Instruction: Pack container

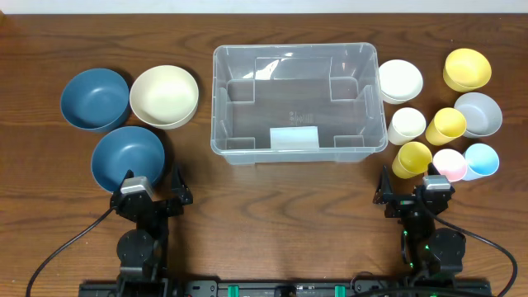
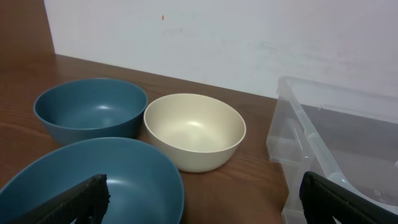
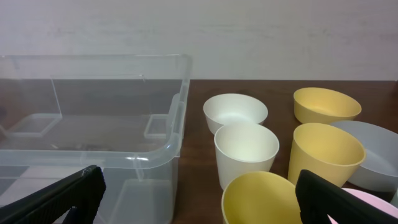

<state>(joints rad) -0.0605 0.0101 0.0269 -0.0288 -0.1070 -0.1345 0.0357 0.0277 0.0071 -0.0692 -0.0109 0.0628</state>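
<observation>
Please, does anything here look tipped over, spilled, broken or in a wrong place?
Nothing stands out. The container sits level and empty in the middle. The bowls on its left and the cups on its right all stand upright, with nothing spilled. The left claw and the right claw are open and empty.

container (image 1: 216, 99): clear, colourless plastic
label (image 1: 294, 138): pale, whitish
table (image 1: 272, 214): dark brown, streaked wood grain
wall (image 2: 249, 37): white, plain
left bowls: 2 dark blue bowls (image 1: 95, 99) (image 1: 127, 157), 1 cream bowl (image 1: 164, 96), all plain
right bowls: 1 white bowl (image 1: 400, 80), 1 yellow bowl (image 1: 467, 69), 1 pale grey-blue bowl (image 1: 478, 114), no pattern
cups: 1 white cup (image 1: 407, 125), 2 yellow cups (image 1: 445, 125) (image 1: 412, 158), 1 pink cup (image 1: 450, 164), 1 light blue cup (image 1: 481, 160), all plain
</observation>
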